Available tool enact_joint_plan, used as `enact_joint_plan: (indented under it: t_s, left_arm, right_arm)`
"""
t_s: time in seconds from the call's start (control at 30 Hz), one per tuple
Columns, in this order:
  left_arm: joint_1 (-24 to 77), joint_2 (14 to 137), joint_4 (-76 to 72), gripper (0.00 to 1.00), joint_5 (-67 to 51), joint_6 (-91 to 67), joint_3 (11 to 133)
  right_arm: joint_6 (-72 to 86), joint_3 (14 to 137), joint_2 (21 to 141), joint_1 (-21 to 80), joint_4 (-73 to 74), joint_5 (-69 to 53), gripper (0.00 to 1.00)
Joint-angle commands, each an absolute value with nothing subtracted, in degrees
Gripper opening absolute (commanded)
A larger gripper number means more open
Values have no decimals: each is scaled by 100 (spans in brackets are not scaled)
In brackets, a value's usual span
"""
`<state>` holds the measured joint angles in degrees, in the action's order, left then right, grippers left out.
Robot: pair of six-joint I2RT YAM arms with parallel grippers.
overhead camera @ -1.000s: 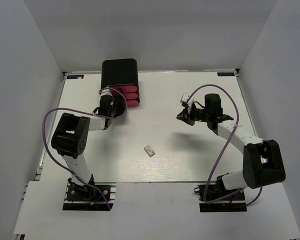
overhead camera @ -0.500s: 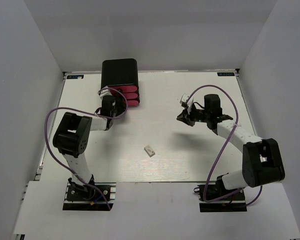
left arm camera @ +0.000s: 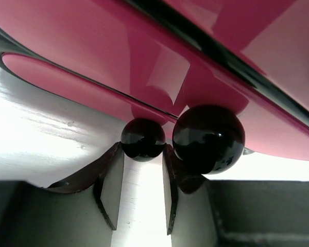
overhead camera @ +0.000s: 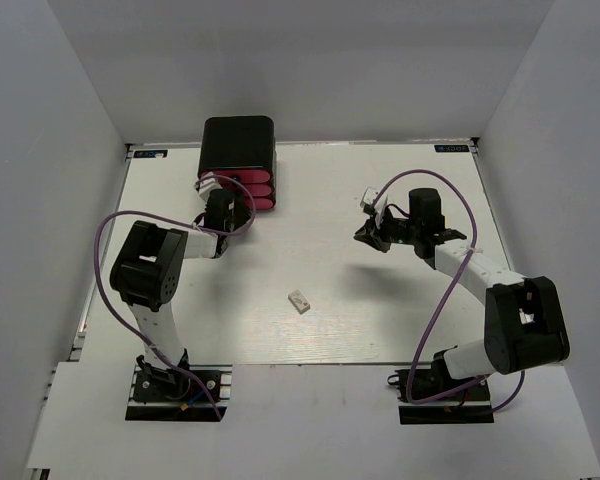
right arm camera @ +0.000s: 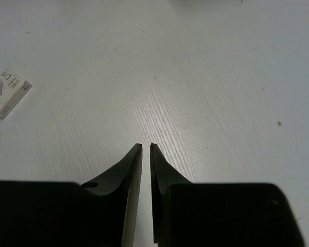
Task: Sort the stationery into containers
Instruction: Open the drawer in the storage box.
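The containers are three pink drawers (overhead camera: 250,190) stacked in a black box (overhead camera: 238,147) at the table's far left. My left gripper (overhead camera: 213,192) is at the drawer fronts. In the left wrist view its fingertips (left arm camera: 142,152) sit on both sides of a small black knob (left arm camera: 142,139) of one pink drawer (left arm camera: 82,77), and a second knob (left arm camera: 208,138) bulges just to the right. Of the stationery, only a small whitish block (overhead camera: 300,300) shows, lying mid-table and at the left edge of the right wrist view (right arm camera: 7,92). My right gripper (overhead camera: 364,236) (right arm camera: 146,145) hovers over bare table, holding nothing, its jaws a thin slit apart.
White walls enclose the table on three sides. Purple cables loop from both arms. The left arm's elbow (overhead camera: 145,265) stands near the table's left edge.
The left gripper's jaws have narrowed around the drawer knob, and the gripper has crept slightly toward the box. The right arm and the whitish block have not moved.
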<state>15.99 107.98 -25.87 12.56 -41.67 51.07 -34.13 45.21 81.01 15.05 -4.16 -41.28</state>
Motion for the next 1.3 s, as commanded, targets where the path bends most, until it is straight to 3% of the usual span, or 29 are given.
enact_joint_plan:
  t_s: [0.0,0.23,0.63,0.73,0.77,0.8,0.83,0.87,0.9,1.07,1.27]
  left_arm:
    - [1564,10635,-2593,29,1644,-4245,5177]
    - [1617,10512,-2716,21,1591,-4245,4922]
    - [1722,9475,-2839,19,1477,-4245,3648]
    - [1775,9141,-2743,22,1406,-4245,3350]
    - [1775,9071,-2742,34,1354,-4245,3349]
    - [1775,8949,-2655,43,1354,-4245,3279]
    - [1775,8895,-2506,49,1354,-4245,3278]
    - [1775,8842,-2505,55,1354,-4245,3278]
    - [1775,8781,-2435,59,1354,-4167,3278]
    - [1775,8166,-2242,63,1169,-3946,3112]
    - [1775,7156,-1785,65,1107,-3823,2804]
  right_arm:
    - [-3481,4746,8130,1468,-396,-4175,18]
    - [-3481,4746,8130,1485,-395,-4192,18]
    - [-3489,4728,8165,1477,-396,-4245,18]
    - [-3647,4746,8130,1494,-133,-4437,31]
    - [-3856,4781,8147,1512,-19,-4612,45]
    - [-4015,4816,8147,1512,452,-4753,53]
    - [-4356,4912,8217,1538,909,-5216,64]
    - [-4751,5052,8313,1555,1166,-5377,83]
    - [-4981,5132,8384,1643,1978,-5518,90]
    - [-6196,5791,8982,2100,3374,-5819,90]
    - [-6372,5564,9096,3225,3043,-5398,90]
